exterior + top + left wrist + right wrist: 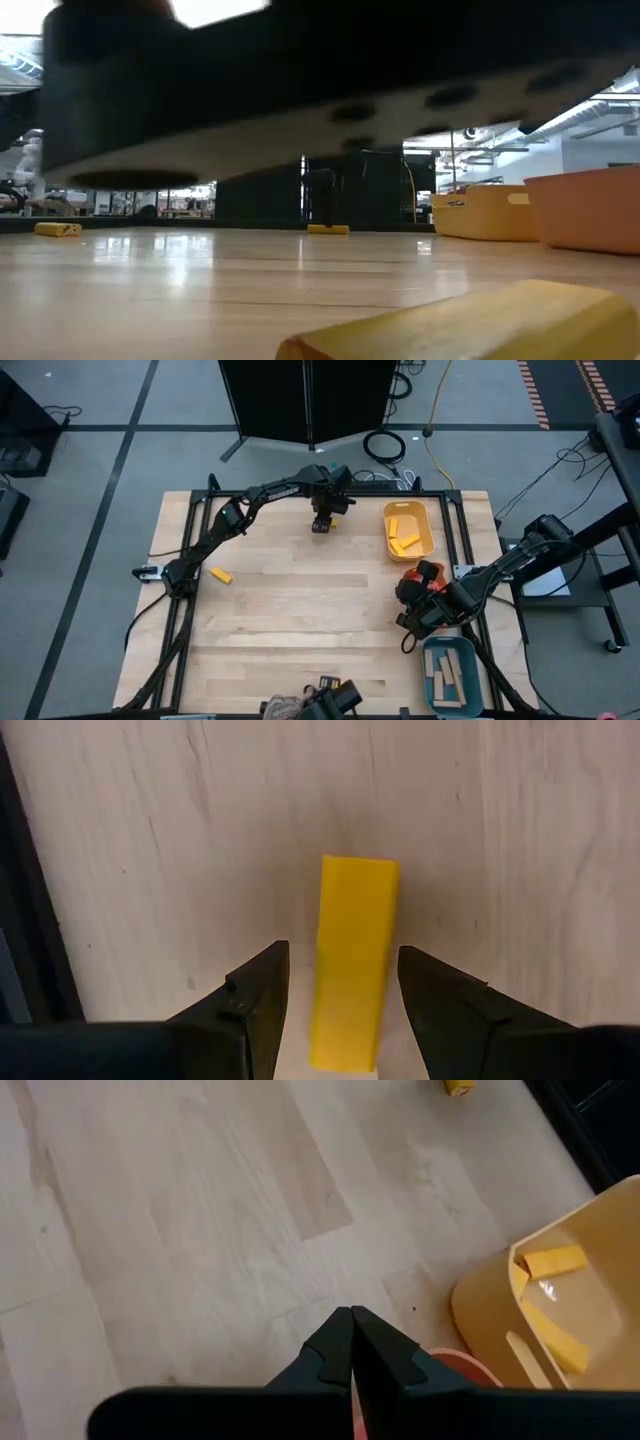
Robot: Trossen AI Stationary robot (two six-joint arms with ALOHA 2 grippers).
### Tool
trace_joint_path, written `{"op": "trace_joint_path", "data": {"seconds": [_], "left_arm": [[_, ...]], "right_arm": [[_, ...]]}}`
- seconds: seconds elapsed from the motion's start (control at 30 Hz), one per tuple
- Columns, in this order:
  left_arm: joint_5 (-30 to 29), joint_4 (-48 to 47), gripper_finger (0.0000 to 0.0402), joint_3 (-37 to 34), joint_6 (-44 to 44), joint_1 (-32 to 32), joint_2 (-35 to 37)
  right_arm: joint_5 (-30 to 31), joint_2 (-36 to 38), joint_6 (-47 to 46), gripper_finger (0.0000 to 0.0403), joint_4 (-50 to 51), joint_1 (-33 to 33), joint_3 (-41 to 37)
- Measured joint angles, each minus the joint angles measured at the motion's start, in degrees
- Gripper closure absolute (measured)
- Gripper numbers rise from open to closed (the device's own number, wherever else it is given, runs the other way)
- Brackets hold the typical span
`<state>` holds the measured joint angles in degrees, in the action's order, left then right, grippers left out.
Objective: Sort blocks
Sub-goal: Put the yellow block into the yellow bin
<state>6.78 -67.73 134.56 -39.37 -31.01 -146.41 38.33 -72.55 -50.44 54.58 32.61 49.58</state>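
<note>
Yellow block point(352, 960) lies between left gripper's point(340, 982) spread fingers (untouched); right gripper point(351, 1342) closed.

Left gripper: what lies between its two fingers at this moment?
A yellow block lies flat on the table between the open fingers of the left gripper, untouched by either. The left wrist view shows it.

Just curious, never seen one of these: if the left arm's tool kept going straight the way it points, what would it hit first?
Probably the yellow block lying between the open left tool's fingers, with the wooden table directly beneath; depth is unclear.
</note>
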Motion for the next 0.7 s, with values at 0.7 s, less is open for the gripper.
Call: {"op": "trace_joint_path", "data": {"seconds": [0.7], "left_arm": [[2.14,-5.65,0.0269,0.04,0.51,-1.29,-0.93]], "right_arm": [[-1.36,0.02,1.79,0.0403,-2.02,-2.28,0.02]]}}
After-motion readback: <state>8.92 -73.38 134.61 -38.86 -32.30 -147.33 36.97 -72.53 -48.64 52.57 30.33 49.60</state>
